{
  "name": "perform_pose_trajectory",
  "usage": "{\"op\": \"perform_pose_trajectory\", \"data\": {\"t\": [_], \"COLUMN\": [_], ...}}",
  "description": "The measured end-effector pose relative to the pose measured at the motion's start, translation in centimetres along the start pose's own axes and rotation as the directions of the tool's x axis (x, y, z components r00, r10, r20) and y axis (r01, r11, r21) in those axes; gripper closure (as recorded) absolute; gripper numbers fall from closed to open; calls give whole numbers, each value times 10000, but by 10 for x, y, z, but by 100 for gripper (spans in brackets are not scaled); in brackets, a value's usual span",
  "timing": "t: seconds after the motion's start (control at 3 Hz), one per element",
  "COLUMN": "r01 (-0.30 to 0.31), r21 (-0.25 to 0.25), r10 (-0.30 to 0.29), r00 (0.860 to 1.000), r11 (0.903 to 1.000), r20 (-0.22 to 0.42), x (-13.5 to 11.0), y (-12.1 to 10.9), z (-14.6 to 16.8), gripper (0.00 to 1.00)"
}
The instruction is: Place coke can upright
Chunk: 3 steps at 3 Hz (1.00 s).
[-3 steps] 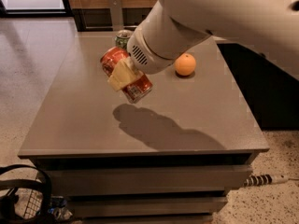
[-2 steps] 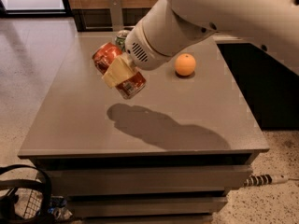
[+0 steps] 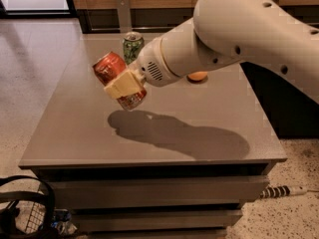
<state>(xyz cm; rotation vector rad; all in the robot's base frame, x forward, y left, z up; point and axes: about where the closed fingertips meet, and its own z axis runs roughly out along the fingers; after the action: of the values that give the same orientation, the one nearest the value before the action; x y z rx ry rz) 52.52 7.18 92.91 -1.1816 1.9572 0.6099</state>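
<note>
The grey table [image 3: 75, 133] fills most of the view, a broad flat top over stacked dark shelves. My white arm [image 3: 239, 29] reaches in from the upper right and crosses above the far half of the tabletop. It throws a long dark shadow [image 3: 179, 136] over the middle of the surface.

At the end of the arm, my gripper [image 3: 122, 84] hangs above the left-centre of the table. Its fingers are clamped around the coke can [image 3: 108, 66]. One cream-coloured finger [image 3: 119, 87] lies across the red side of the can, and the other is hidden behind it. The can is in the air, clear of the tabletop. It is tilted well off upright, with one end pointing up and to the left and the other down toward the table.

Behind my wrist, the green can [image 3: 132, 45] stands upright near the far edge. An orange [image 3: 197, 76], or so it seems, rests on the table and is partly hidden under my arm.

On the floor, a white power strip [image 3: 281, 190] lies at the lower right.
</note>
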Motion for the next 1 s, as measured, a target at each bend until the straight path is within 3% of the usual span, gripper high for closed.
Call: {"op": "perform_pose_trajectory", "data": {"t": [0.33, 1.0], "r01": [104, 1649], "r21": [-616, -1239], "r10": [-20, -1220], "r00": [9910, 9471], "r11": [9980, 9785], "r20": [1338, 2970], "x": [1, -4], "y": [-4, -15], "z": [9, 22], "gripper": [100, 100]}}
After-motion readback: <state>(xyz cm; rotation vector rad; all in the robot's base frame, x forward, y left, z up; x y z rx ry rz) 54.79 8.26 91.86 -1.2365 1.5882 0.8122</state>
